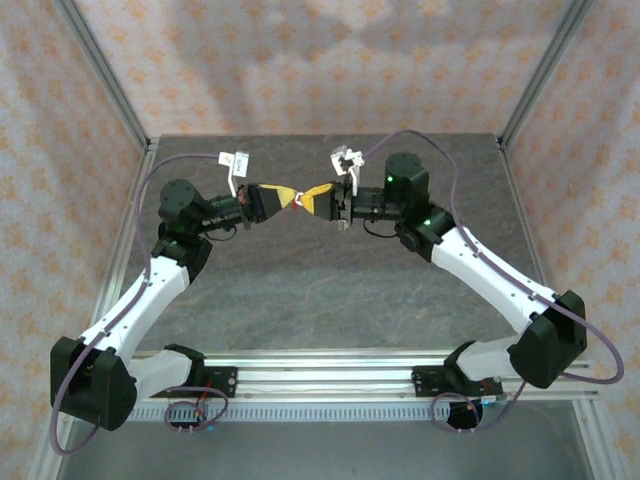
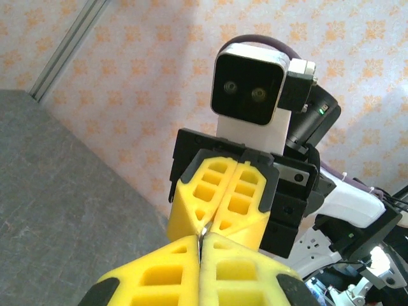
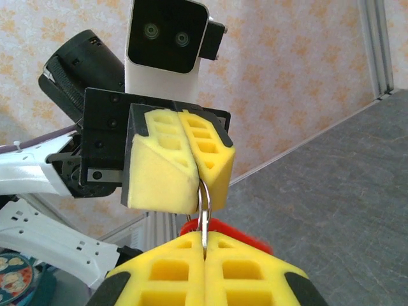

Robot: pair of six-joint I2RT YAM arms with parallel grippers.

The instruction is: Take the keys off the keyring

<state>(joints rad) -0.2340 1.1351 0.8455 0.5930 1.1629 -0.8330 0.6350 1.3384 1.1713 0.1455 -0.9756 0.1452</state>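
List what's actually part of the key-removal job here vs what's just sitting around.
In the job:
- left gripper, shut on the silvery metal loop (key or ring, can't tell)
- right gripper, shut on the same loop
- red tag, right by the loop

Just there:
- table
- cables
- frame rail
- patterned walls
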